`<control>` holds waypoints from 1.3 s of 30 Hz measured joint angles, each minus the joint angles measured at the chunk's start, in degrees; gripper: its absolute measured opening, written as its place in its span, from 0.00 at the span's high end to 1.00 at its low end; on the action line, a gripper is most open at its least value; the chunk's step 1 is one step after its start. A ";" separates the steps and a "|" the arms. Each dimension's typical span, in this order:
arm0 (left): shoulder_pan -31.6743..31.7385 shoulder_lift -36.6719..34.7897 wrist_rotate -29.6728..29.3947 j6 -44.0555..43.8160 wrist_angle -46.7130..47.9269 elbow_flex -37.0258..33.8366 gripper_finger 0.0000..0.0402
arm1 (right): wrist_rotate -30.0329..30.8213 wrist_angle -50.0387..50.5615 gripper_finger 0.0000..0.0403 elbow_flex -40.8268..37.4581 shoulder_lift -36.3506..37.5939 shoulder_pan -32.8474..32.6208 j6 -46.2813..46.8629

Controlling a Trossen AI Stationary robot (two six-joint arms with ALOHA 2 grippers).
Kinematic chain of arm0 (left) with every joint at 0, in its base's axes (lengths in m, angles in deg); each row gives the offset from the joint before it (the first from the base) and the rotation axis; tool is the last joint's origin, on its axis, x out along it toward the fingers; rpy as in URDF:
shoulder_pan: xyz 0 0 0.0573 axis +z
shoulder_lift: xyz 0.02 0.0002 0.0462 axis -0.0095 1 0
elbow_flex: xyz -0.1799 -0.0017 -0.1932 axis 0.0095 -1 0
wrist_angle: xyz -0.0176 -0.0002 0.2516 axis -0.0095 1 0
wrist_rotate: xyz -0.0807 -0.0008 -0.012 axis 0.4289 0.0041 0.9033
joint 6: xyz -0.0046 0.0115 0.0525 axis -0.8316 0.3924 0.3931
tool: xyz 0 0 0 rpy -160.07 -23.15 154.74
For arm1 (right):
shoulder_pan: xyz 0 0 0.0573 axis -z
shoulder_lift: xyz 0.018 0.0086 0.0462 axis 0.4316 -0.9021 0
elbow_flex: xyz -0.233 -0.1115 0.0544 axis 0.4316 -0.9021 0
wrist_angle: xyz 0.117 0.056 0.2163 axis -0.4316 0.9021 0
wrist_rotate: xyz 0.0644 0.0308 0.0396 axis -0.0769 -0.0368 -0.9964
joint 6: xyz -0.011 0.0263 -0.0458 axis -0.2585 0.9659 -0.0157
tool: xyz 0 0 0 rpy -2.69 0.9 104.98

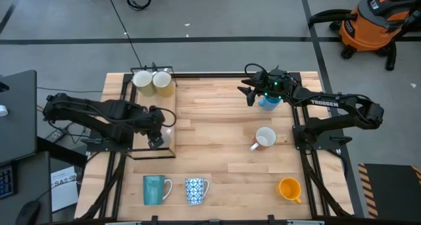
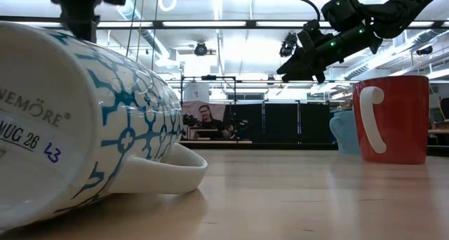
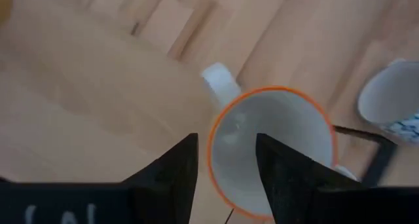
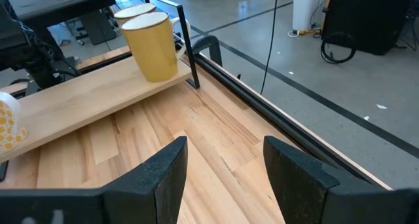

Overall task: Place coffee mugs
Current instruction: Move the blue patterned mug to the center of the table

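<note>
**Left claw open over the orange-rimmed mug on the shelf**

The left gripper (image 3: 226, 147) has its fingers spread. One hangs over the bowl of the orange-rimmed mug (image 3: 281, 126) and the other outside its wall, neither visibly pressing. The mug stands upright on the shelf (image 1: 154, 101) by the table's (image 1: 217, 120) left edge, towards the shelf's near end.

The right gripper (image 4: 222, 165) is spread and empty, above the light blue mug (image 1: 268, 104) near the far right corner.

Handling guess: glazed ceramic is rigid, slick, chips on impact and has moderate weight. Pinch the wall at the rim, opposite the handle. Set it down gently.
</note>
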 joint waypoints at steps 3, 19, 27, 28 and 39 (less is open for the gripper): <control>0.00 -0.09 -1.29 2.06 -0.57 3.71 0.60 | 0.00 0.00 0.49 0.00 0.00 0.00 0.00; 0.04 1.63 4.86 17.35 -32.38 9.76 0.60 | -0.02 0.01 0.49 0.00 0.00 0.00 0.02; -1.44 9.30 13.08 17.28 -40.73 9.76 0.60 | -0.04 1.21 0.49 0.04 -0.03 -0.32 0.02; -1.74 10.51 14.41 17.23 -41.39 9.72 0.60 | -0.04 1.45 0.49 0.07 -0.11 -0.33 0.03; -6.43 22.09 22.67 15.26 -39.35 9.73 0.60 | -0.28 3.57 0.49 0.02 -2.16 -1.11 1.15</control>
